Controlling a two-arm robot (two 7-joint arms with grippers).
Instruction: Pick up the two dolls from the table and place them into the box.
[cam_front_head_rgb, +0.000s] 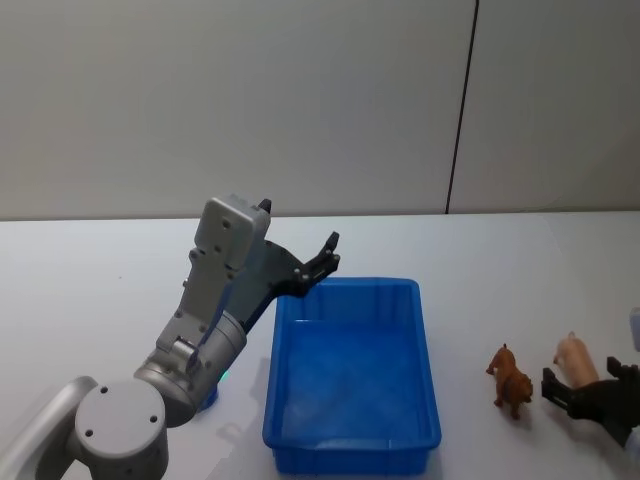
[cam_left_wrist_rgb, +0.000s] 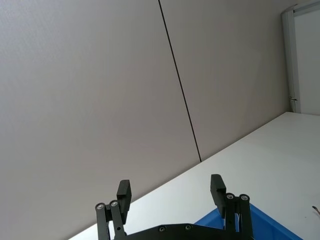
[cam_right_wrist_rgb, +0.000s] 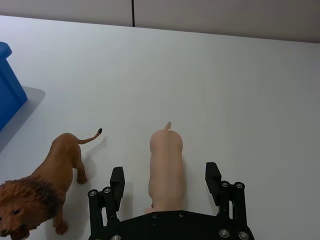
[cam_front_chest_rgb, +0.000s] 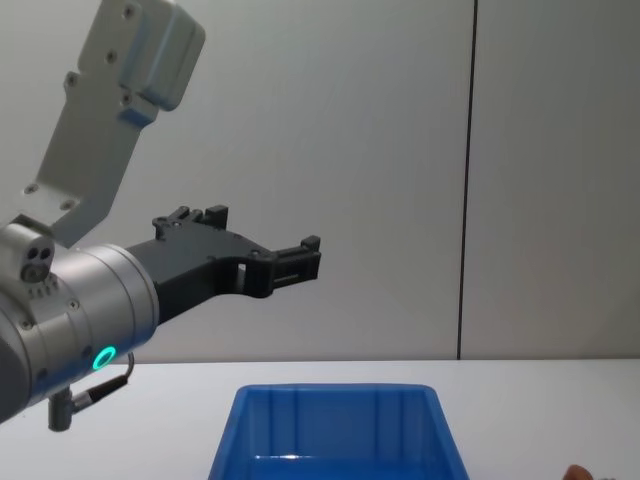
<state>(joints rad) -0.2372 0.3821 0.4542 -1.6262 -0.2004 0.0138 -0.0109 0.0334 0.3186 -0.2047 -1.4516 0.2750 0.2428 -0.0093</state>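
Observation:
The blue box sits mid-table on the white table. To its right stand the two dolls: a brown lion and a pale pink animal. My right gripper rests low at the table's right edge, open. In the right wrist view the pink doll lies between the spread fingers without touching them, and the lion stands beside it. My left gripper hangs open and empty above the box's back left corner, raised well off the table.
A grey wall with a dark vertical seam stands behind the table. A corner of the box lies beyond the lion in the right wrist view. White tabletop stretches left of the box and behind the dolls.

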